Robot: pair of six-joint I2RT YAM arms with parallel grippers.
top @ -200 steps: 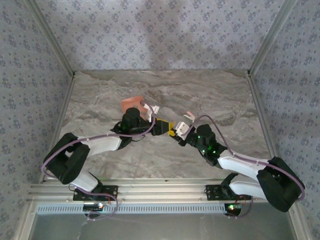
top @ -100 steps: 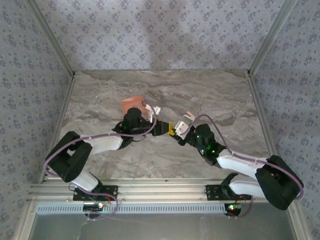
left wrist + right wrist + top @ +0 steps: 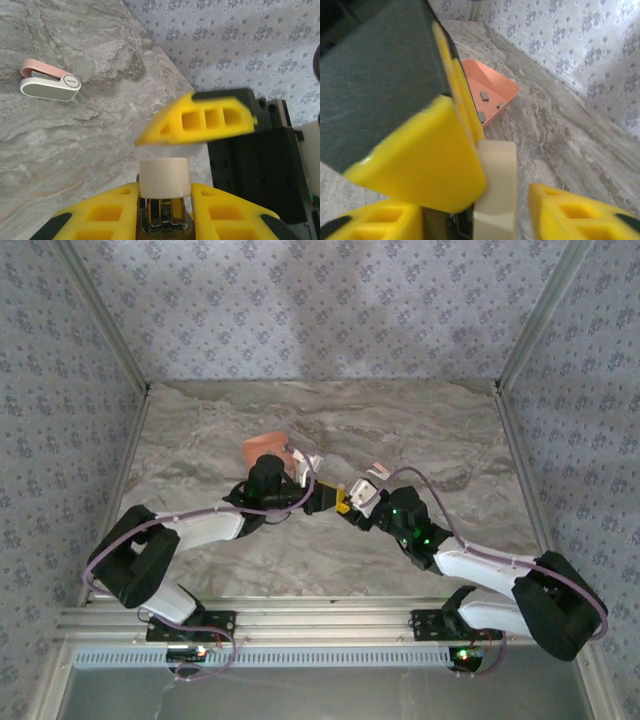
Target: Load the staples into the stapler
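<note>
1. Handover looked to be the step in hand: both grippers met over the middle of the bench [image 3: 450, 430], raised off its surface, around one small object.
2. That object I took for the stapler [image 3: 165, 175]. A pale cream end faced both wrist cameras, with dark brownish metal just beneath it. Whether its two halves were hinged apart could not be told.
3. The left gripper [image 3: 165, 190] sat clamped on the stapler, a yellow finger touching each side of the cream end.
4. The right gripper [image 3: 480, 200] stood partly open. One finger was clear of the stapler with a plain gap, and the other was mostly hidden behind the left gripper's finger.
5. The staples [image 3: 484, 94] lay loose in the salmon-orange tray [image 3: 470, 72], apart from the stapler. None could be seen loaded. A small pink-and-white object [image 3: 50, 82] lay alone on the bench.
6. Doing this well probably meant the right gripper backing straight out. The fingers of the two grippers were crowded closely, so a sideways brush could twist the stapler.
7. The left gripper would do best to hold dead steady until the other was clear. It held near one end, so the stapler could pivot, and the grip needed to be square and firm.
8. The staple channel should end up facing the free gripper before any staples were fetched from the tray.
</note>
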